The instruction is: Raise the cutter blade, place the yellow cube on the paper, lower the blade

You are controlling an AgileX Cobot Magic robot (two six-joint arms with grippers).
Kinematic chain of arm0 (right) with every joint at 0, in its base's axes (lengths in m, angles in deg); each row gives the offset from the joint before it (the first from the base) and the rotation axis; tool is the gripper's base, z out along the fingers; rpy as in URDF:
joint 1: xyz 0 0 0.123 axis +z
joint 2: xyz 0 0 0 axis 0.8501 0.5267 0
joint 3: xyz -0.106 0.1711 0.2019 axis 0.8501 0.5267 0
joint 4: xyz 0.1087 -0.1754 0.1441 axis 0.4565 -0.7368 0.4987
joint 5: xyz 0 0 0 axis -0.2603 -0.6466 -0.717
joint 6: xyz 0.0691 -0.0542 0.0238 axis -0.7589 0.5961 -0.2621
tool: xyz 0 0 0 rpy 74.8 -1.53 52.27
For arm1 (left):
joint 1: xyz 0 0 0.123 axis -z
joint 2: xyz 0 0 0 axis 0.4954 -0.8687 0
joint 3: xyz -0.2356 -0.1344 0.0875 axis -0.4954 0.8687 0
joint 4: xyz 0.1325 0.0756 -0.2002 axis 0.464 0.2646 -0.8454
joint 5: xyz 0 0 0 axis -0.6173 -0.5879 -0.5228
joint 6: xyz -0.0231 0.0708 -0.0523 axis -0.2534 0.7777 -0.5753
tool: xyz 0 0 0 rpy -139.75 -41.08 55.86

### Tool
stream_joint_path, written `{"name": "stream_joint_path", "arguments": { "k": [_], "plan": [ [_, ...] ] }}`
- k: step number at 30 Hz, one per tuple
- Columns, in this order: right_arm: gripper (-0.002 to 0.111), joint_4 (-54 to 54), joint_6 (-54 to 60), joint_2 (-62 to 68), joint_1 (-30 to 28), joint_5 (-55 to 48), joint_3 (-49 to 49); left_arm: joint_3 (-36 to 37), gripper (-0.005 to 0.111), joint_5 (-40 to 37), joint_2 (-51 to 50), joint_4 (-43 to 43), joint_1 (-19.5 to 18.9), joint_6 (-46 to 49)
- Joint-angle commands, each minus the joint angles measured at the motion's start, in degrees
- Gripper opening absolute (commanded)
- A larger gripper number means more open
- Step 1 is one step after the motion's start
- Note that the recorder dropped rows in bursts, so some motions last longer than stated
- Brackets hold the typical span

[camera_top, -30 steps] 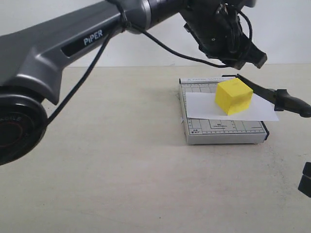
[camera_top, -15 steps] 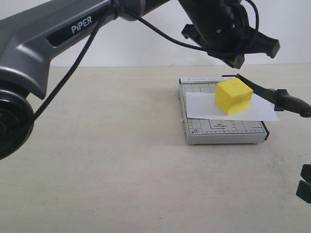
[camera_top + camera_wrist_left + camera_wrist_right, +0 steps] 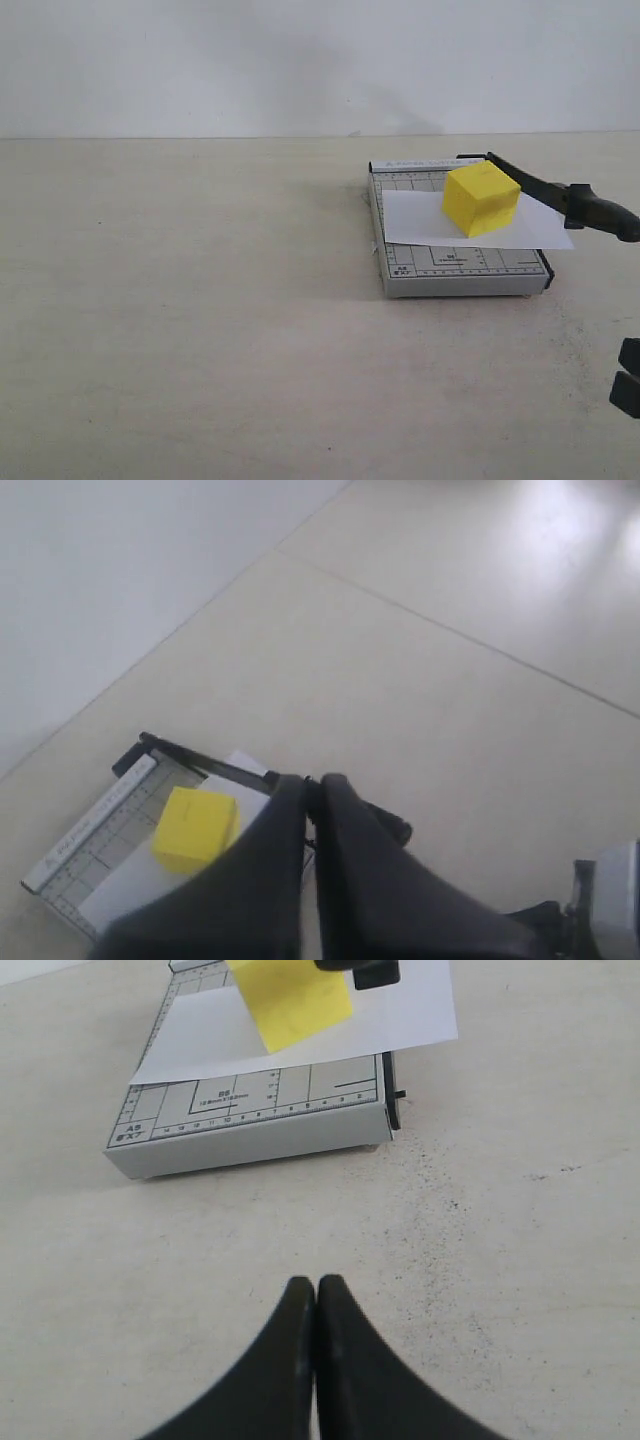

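The yellow cube (image 3: pixel 481 199) rests on the white paper (image 3: pixel 420 220) that lies across the grey gridded cutter base (image 3: pixel 455 272). The black cutter blade (image 3: pixel 560 198) stands raised at a slant on the base's right side, its thick handle end at the right. My left gripper (image 3: pixel 313 781) is shut and empty, high above the cutter, with the cube (image 3: pixel 194 827) below it; it is out of the exterior view. My right gripper (image 3: pixel 316 1283) is shut and empty over the table in front of the cutter base (image 3: pixel 250 1135). The paper (image 3: pixel 330 1020) and cube (image 3: pixel 292 1000) show there too.
A dark part of the right arm (image 3: pixel 627 377) shows at the exterior view's right edge. The beige table (image 3: pixel 200 300) stretches left of the cutter, and a pale wall (image 3: pixel 200 60) runs behind it.
The left arm, which hung over the cutter a second ago, has lifted up and left the exterior view. The cube, paper and blade have not moved.
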Motion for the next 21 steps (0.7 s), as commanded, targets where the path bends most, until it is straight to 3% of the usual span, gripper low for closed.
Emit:
{"name": "stream_joint_path", "arguments": {
  "k": [1,4,7,11,13,17,21],
  "plan": [
    [0.000,-0.7,0.1,0.0,0.0,0.3,0.0,-0.2,0.004,-0.3,7.4,0.0,0.4,1.9],
    [0.000,-0.7,0.1,0.0,0.0,0.3,0.0,1.5,0.004,-1.6,11.6,6.6,0.4,1.6],
    [0.000,-0.7,0.1,0.0,0.0,0.3,0.0,11.1,0.004,-0.6,18.7,11.5,-1.2,0.8],
    [0.000,-0.8,-0.5,0.0,0.0,0.3,0.0,35.7,0.004,8.2,33.6,15.2,-5.7,-0.6],
    [0.000,-1.2,-1.0,0.0,0.0,0.3,0.0,50.7,0.004,16.4,42.8,15.2,-9.4,-0.9],
    [0.000,-1.4,-1.0,0.0,0.0,0.3,0.0,74.0,0.004,31.4,57.5,14.9,-13.7,-2.7],
    [0.000,-1.4,-1.2,0.0,0.0,0.3,0.0,89.3,0.004,32.2,71.7,14.9,-14.9,-8.7]
  ]
}}
